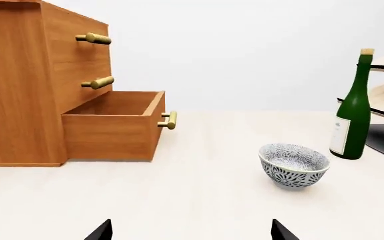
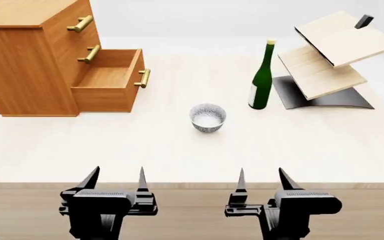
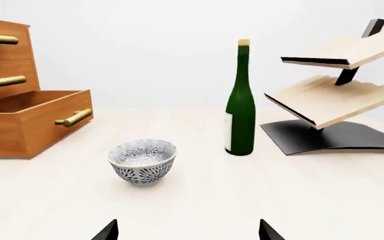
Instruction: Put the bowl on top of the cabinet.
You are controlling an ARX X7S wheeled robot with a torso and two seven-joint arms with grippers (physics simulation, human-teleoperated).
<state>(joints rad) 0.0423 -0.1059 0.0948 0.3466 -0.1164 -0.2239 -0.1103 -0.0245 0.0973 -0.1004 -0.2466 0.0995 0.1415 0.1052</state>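
bowl (image 2: 208,117) upright mid-table, cabinet (image 2: 28,60) at 10 o'clock cut off by frame, left gripper (image 2: 116,181) and right gripper (image 2: 261,181) fingers spread, empty

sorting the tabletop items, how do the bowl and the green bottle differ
The bowl is low, wide and open-topped; the green bottle is tall, narrow and corked. The bowl is white with a dark leaf pattern; the bottle is plain green with a pale label. Both stand upright on the table, apart, untouched.

Patterned bowl (image 2: 208,117) upright on the table; orange-brown cabinet (image 2: 28,60) well apart, bottom drawer open.
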